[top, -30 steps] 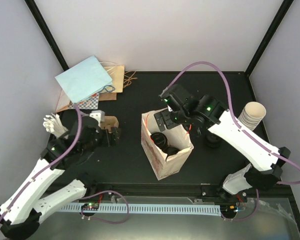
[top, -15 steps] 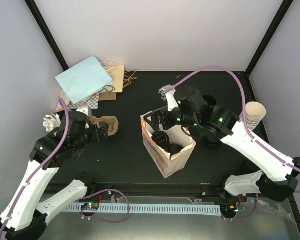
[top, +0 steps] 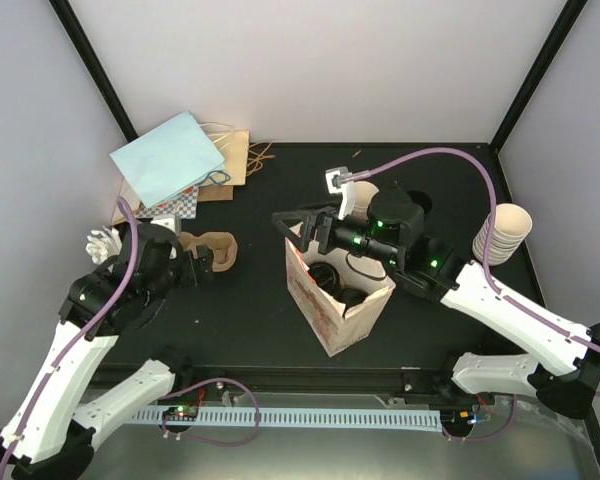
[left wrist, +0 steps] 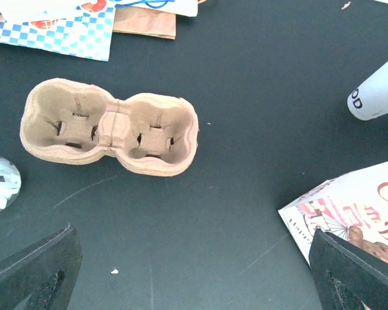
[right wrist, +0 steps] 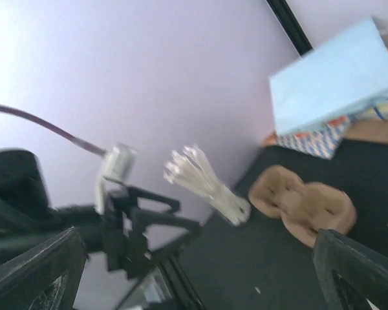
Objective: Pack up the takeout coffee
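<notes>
right hand (top: 292,226): released, fingers spread wide, nothing between them.
change: a second ago it points down into the mouth of the paper bag (top: 332,322). Now it is up and out, swung over the bag's left rim. My wrist view looks sideways at the left wall, not into the bag.
meaning: my read is that a drop-off is done and I'm clearing out.
cups in bag (top: 327,277): two black lids show inside, side by side toward the left of the opening. They look upright, though the top view doesn't show them well.
bag: standing with its mouth open, same spot on the desk (top: 250,320) as a second ago.
loose cup (left wrist: 379,89): cream cup on the desk beyond the bag, well apart from the tray. I can't see a lid on it from my left wrist view.
left hand (top: 200,268): also wide open and empty, hovering just beside the pulp tray (left wrist: 110,126). It has drawn back a little from the tray in the last second.
tray: both wells empty, flat on the desk.
cup stack (top: 504,228): bare paper cups with no lids at the right edge. Probably not my job.
progress: two packed and at least one still outside, so I judge it partway done.
next: likely the loose cup. I need to swing wide of the bag rim.
risk: the bag looks light, so a brush on the rim could tip it with the cups inside.
</notes>
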